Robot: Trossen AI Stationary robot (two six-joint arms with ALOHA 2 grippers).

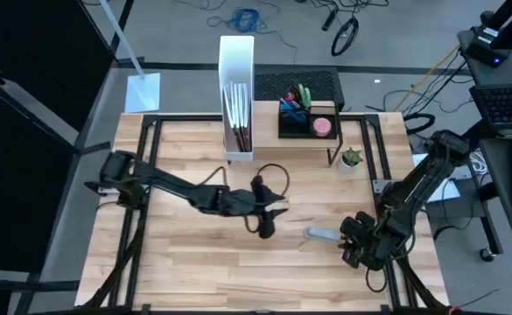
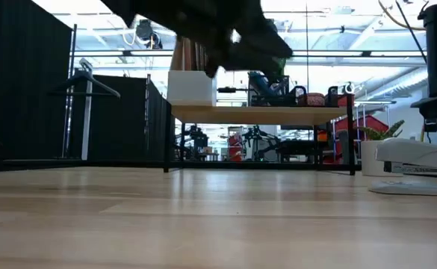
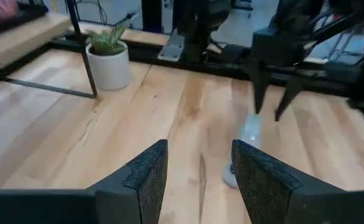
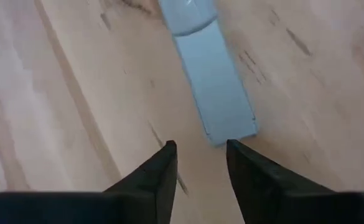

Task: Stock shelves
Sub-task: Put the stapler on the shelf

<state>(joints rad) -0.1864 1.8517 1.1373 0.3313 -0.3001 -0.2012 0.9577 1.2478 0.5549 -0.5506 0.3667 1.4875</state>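
The shelves (image 1: 312, 145) stand at the table's far middle on thin black legs; the light-wood top (image 2: 263, 114) carries a white file box (image 1: 236, 87) and a black organizer tray (image 1: 308, 118). A pale grey stapler (image 1: 321, 234) lies flat on the table at the near right, and also shows as stapler (image 4: 210, 68) and stapler (image 3: 249, 140). My right gripper (image 4: 200, 155) hovers open just short of the stapler's end, fingers pointing down. My left gripper (image 1: 268, 226) hangs open above the table's middle, facing the stapler.
A small potted plant (image 1: 352, 157) in a white pot stands on the table beside the shelves' right leg, seen also as plant (image 3: 109, 59). Bare wood lies across the table's near half and left side. Beyond the table, cables and equipment lie on the floor.
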